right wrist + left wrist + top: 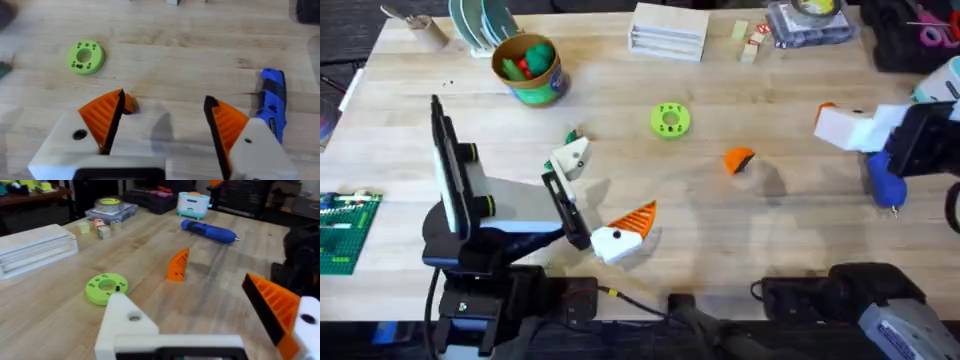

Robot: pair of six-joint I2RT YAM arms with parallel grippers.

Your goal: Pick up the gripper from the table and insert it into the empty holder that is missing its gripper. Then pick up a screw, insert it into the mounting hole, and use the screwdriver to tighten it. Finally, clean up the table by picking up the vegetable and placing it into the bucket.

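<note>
1. left gripper [600,200] low on the table at 7 o'clock, fingers apart; one mount is the bare holder [570,158].
2. the gripper [739,160] lies loose at centre, holder at its 9 o'clock.
3. right gripper [165,117] spread open beside the screwdriver [885,185], 3 o'clock.
4. bucket [529,70] at 11 o'clock.

I see a pale, matt wooden surface [760,230]. Near the screwdriver [209,231], glossy blue plastic, lies the gripper [177,265], matt ribbed orange plastic. The holder [125,325] looks matt white plastic.
</note>
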